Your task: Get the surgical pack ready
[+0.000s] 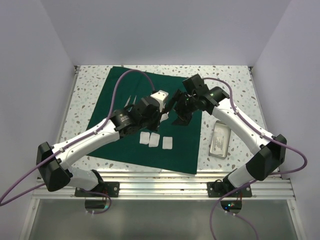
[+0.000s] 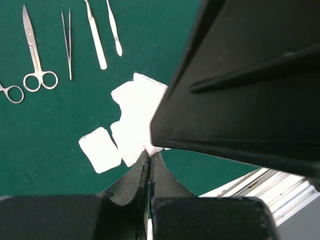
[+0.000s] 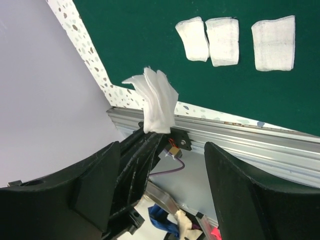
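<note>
Closest to the lens, the left gripper (image 2: 149, 159) has its fingertips pressed together on a gauze wad (image 3: 157, 102). The wad looks like several squares bunched into one, though the layers are hard to count. It stands up from the pinch, lifted off the drape (image 2: 50, 130). The right gripper (image 3: 162, 150) is spread wide and holds nothing. Its two fingers stand either side of the left gripper's tip, and the wad rises nearer the finger on the left of its own view. Ahead of those wide jaws, three gauze squares (image 3: 223, 41) lie flat in a row on the green cloth. Well beyond the left fingertips and off to their left, scissors (image 2: 36, 75) and tweezers (image 2: 66, 45) lie side by side. Behind the right gripper, beside its forearm, the tray (image 1: 220, 141) sits on the speckled table (image 1: 90, 85), off the drape.
</note>
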Controlling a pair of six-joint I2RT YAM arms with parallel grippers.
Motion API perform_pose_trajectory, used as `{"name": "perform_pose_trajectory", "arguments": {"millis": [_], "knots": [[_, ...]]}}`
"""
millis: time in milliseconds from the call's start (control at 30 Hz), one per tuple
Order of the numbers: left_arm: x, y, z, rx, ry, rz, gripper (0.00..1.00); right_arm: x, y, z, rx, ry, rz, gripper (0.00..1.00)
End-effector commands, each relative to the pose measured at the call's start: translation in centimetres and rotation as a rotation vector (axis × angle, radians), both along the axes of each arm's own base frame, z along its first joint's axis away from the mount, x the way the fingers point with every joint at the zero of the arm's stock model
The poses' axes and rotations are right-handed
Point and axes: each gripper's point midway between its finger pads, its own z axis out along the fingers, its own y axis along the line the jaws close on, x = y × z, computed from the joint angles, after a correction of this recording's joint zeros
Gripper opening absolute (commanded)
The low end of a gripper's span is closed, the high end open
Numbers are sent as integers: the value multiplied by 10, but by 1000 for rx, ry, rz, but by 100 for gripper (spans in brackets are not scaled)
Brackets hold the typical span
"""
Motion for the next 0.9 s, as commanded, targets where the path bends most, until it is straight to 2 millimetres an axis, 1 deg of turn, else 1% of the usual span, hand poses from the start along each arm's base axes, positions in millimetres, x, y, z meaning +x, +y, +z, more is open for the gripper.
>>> {"name": "perform_pose_trajectory", "arguments": {"millis": [0,133,267,400,433,500,633,700,733,833,867], "knots": [[9,-14,25,-55,-68,-13,0,6,10,-1,20,-6,-7,71],[8,-17,26,-59,-68,-19,0,6,13,-5,18,-5,-6,68],[8,-19,28,-59,-73,-18,0,1,15,-11,6,12,1,66],[7,-21,27,-64,-72,-25,0,0,13,-20,-21,17,-8,63],[6,-22,28,-67,-71,-28,0,2,12,-19,-22,12,-10,63],[4,-23,28,-70,-70,-37,0,1,13,-26,-31,24,-9,60],[1,-22,26,-67,-68,-46,0,4,14,-28,-33,20,-13,58],[-2,-23,25,-74,-66,-58,0,6,16,-31,-32,21,-10,54],[-6,-25,25,-85,-59,-82,0,5,18,-31,-25,23,-2,51],[-10,-29,28,-108,-60,-112,0,5,21,-33,-8,21,12,25],[-10,-29,28,-117,-66,-114,0,4,22,-33,0,22,13,9]]}}
